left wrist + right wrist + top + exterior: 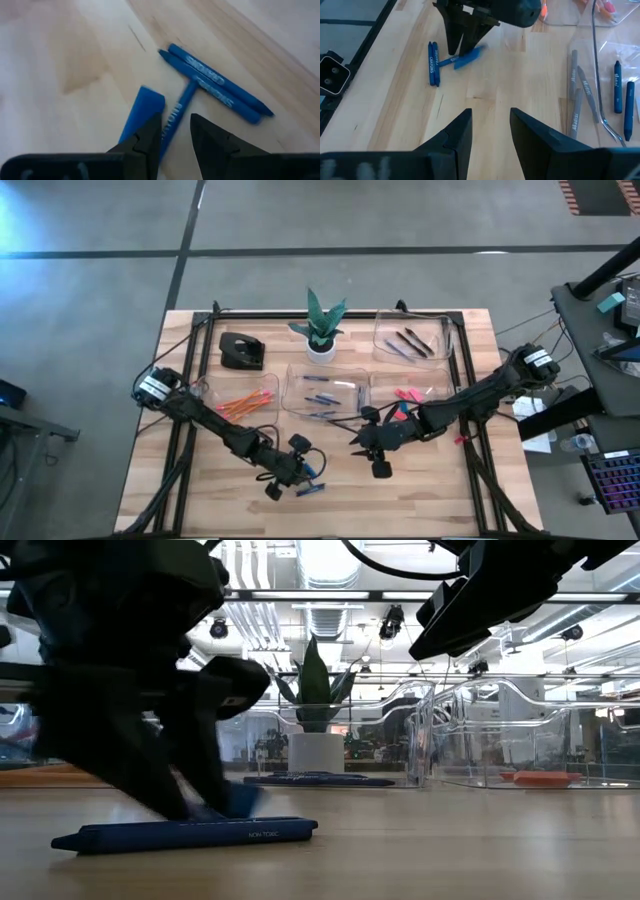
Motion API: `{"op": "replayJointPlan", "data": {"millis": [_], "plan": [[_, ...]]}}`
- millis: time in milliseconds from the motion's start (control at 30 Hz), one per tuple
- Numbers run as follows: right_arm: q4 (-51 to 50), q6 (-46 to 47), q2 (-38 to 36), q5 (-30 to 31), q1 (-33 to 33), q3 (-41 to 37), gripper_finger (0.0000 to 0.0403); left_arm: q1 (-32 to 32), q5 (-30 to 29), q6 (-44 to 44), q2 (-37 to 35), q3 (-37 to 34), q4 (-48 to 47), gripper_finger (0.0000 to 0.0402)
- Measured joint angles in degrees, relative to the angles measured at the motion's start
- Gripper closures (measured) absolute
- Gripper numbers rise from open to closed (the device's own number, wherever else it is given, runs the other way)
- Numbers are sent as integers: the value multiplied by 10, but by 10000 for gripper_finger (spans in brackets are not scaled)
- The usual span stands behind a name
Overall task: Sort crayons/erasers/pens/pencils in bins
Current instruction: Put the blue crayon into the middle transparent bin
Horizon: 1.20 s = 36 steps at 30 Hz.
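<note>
Loose crayons (220, 87) lie on the bare tabletop (200, 490) near its front edge, left of centre: two side by side and touching, a third (176, 120) crossing at an angle with one end against the pair. White print runs along the wrappers; on the pair I read "CRAYONS", and in the low view a crayon (185, 834) carries small lettering that looks like "NON TOXIC". A blue eraser (141, 111) lies just beside the angled crayon.

My left hand (175, 137) is down at the tabletop over that crayon, its fingers (147, 137) a little apart, one on each side of the stick; I cannot tell whether they touch it. The eraser lies at the outer side of one finger.

My right hand (490, 132) hangs over bare wood nearer centre, fingers spread, nothing between them.

Beyond:
- bins (325, 392) in the middle hold more blue crayons
- the left bin holds orange pencils (245, 402)
- the rear right bin holds dark pens (410, 343)
- the right middle bin holds pink erasers (408, 395)
- a potted plant (320, 325) and a black desk object (240, 350) stand at the back.

In the low view the left arm blocks most of the left side.
</note>
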Motion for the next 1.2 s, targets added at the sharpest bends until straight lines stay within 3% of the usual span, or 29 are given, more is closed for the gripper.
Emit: {"op": "replayJointPlan", "data": {"millis": [200,400,567,867,1200], "plan": [[-2,-1,0,0,0,0,280,1,8,-3,3,0,-11,311],[-2,-1,0,0,0,0,280,5,16,-77,10,1,-13,311],[-2,-1,0,0,0,0,280,3,17,-90,10,1,-12,314],[-2,-1,0,0,0,-1,280,3,16,-91,10,1,-12,388],[-5,-1,0,0,0,-1,280,3,5,-101,1,23,-24,390]]}}
